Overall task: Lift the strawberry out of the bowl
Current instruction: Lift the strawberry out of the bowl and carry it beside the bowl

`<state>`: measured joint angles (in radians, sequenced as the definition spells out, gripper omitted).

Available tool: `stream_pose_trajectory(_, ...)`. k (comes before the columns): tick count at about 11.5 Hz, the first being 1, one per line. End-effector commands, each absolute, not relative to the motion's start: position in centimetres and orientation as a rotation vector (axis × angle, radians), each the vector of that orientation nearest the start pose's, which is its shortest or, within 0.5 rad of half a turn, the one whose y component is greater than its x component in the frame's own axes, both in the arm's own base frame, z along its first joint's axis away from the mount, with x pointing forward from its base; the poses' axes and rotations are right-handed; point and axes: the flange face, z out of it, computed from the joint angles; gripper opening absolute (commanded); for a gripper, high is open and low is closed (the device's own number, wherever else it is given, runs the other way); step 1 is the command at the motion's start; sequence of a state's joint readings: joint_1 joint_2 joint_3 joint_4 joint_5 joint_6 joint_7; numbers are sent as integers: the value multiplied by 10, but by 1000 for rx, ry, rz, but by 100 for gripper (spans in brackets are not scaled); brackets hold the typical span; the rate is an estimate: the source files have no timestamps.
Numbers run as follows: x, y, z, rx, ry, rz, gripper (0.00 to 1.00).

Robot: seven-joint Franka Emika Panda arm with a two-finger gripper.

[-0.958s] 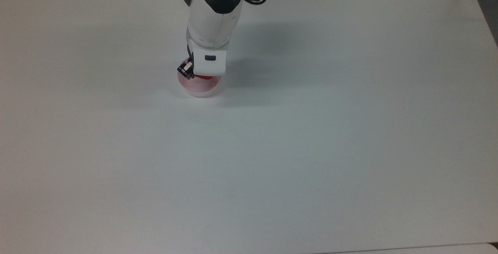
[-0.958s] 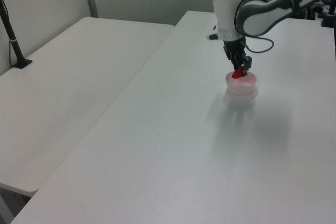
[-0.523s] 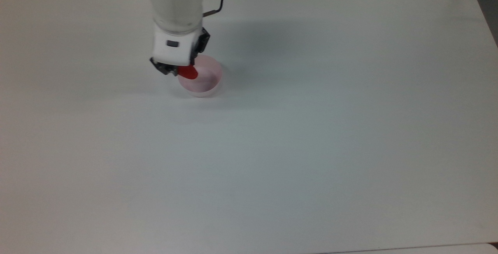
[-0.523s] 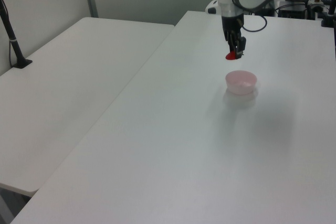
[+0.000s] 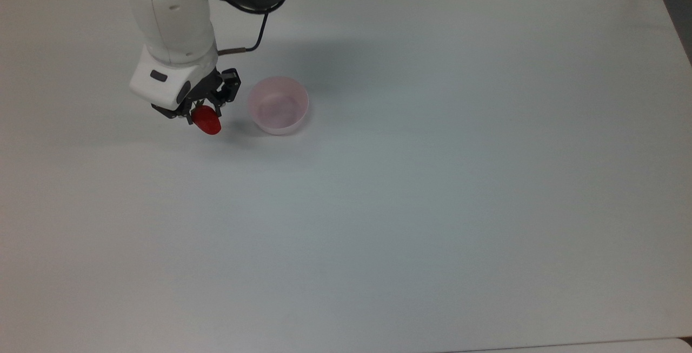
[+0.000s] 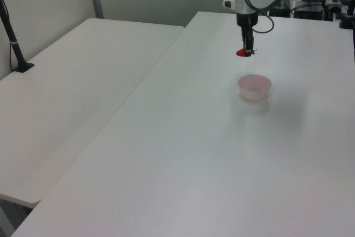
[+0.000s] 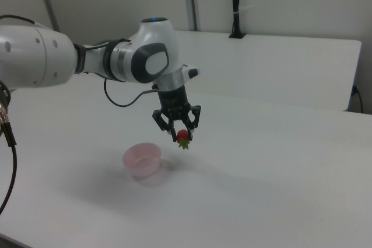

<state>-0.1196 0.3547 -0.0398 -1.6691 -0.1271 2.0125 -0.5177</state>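
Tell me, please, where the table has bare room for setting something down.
The table is bare right of the bowl and across the top view's lower half. It is crowded only at upper left, where the gripper holds the strawberry.

The tool lifted the strawberry out of the bowl and carried it toward the top view's left, clear of the rim.

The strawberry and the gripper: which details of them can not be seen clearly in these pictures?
- Top view: the white wrist housing covers the gripper base and the upper part of the strawberry; its green cap is hidden.
- Left view: the strawberry is too small to show its cap clearly.
- Right view: the near wall of the bowl hides its floor.
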Motion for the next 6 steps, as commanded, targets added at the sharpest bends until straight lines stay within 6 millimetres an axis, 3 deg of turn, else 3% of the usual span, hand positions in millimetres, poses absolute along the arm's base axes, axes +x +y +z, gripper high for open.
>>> stream_pose_trajectory(1,655,-104,383,-3205,-528,78,35)
stream_pose_trajectory(3,658,-100,371,-3211,-485,86,37)
stream_pose_trajectory(4,660,-97,370,-3216,-478,74,46)
stream_pose_trajectory(6,663,-98,365,-3235,-434,37,46)
